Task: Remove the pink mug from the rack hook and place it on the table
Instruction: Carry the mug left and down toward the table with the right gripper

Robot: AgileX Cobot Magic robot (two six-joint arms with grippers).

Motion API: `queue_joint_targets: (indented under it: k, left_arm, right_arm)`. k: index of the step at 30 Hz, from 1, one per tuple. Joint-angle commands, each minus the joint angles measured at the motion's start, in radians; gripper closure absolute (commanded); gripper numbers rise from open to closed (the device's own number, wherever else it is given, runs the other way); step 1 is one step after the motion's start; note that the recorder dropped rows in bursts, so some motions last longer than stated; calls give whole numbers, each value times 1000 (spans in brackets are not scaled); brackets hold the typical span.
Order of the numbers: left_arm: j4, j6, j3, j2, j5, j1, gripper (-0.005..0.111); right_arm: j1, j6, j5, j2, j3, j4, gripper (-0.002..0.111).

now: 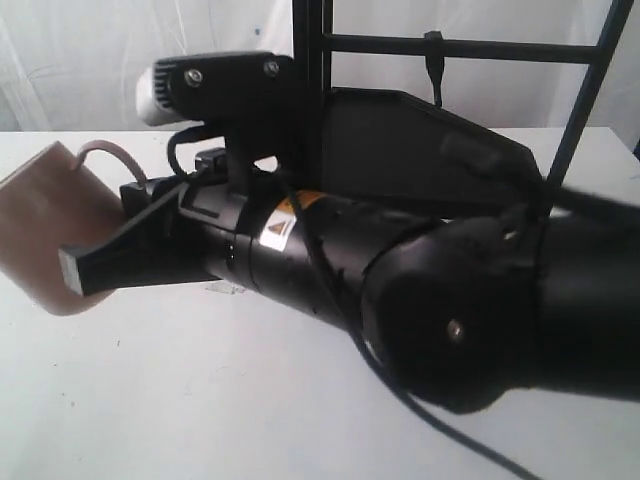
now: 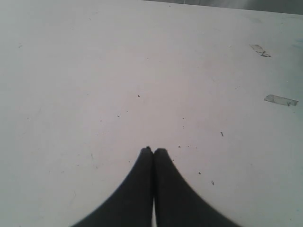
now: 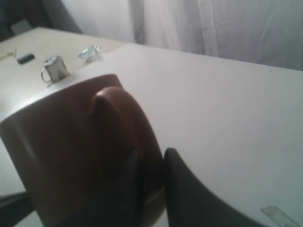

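Note:
The pink mug (image 1: 45, 220) hangs tilted at the far left, off the rack, high over the white table (image 1: 200, 400). My right gripper (image 1: 80, 262) reaches across and is shut on the mug's handle. In the right wrist view the mug (image 3: 66, 151) fills the near side, its handle (image 3: 113, 101) facing the camera, and the right gripper (image 3: 154, 165) clamps its handle. The rack hook (image 1: 434, 60) on the black crossbar is bare. My left gripper (image 2: 153, 151) is shut and holds nothing above the table (image 2: 142, 71).
The tall black rack frame (image 1: 318, 60) stands behind the right arm. Bits of clear tape (image 2: 280, 100) lie on the tabletop. A small steel cup (image 3: 54, 69) and a wrapper (image 3: 90, 52) sit on a separate surface beyond the table's edge.

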Motion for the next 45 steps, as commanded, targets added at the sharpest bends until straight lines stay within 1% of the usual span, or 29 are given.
queue_joint_targets:
  k: [1, 5, 7, 11, 13, 19, 24, 31, 39, 45]
  left_arm:
    - [-1, 3, 3, -4, -4, -3, 107]
    - [-1, 3, 3, -4, -4, -3, 107]
    - [-1, 3, 3, -4, -4, -3, 107]
    - [-1, 3, 3, -4, -4, -3, 107]
    - [-1, 3, 3, -4, -4, -3, 107]
    - [-1, 3, 3, -4, -4, -3, 107]
    - [-1, 3, 3, -4, -4, -3, 107]
    - [-1, 3, 3, -4, -4, -3, 107]
    - [-1, 3, 3, -4, -4, -3, 107]
    - [-1, 3, 3, -4, -4, -3, 107]
  right_arm:
    - [27, 178, -314, 41, 89, -30, 108]
    - [29, 330, -495, 74, 159, -144, 108]
    - [29, 377, -555, 91, 186, -191, 108]
    - [29, 390, -640, 125, 214, -230, 108]
    - [29, 410, -667, 148, 214, -230, 108]
    - [29, 439, -821, 237, 214, -227, 108]
    - [29, 463, -849, 309, 214, -219, 108]
    - [29, 543, -876, 385, 214, -171, 108]
    - [25, 543, -891, 441, 201, -142, 108]
    - [25, 543, -887, 500, 143, -144, 108]
